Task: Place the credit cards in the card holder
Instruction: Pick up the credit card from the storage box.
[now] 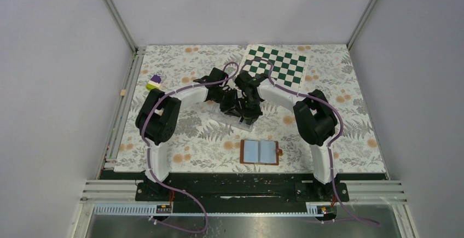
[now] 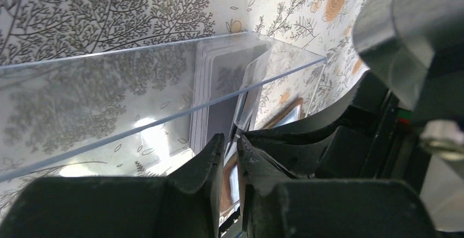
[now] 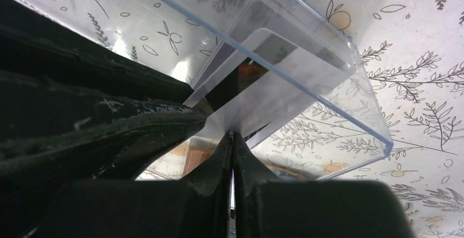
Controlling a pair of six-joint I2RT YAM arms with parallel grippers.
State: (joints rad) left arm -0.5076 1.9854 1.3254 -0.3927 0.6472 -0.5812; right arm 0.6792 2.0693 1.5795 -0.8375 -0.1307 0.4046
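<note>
Top external view: both arms are reaching to the middle of the flowered table (image 1: 350, 139), their grippers meeting there.
Right gripper (image 3: 232, 139): its fingers are clenching on the edge of a white striped card (image 3: 284, 79), which is poking out of the clear case (image 3: 361, 101).
Left gripper (image 2: 230, 150): its fingers are sitting almost together at the case wall; I cannot tell whether they are gripping anything.
Credit cards (image 2: 216, 96): they are standing stacked inside the case.
Wallet (image 1: 259, 152): it is lying open, nearer the arm bases, apart from the case.
</note>
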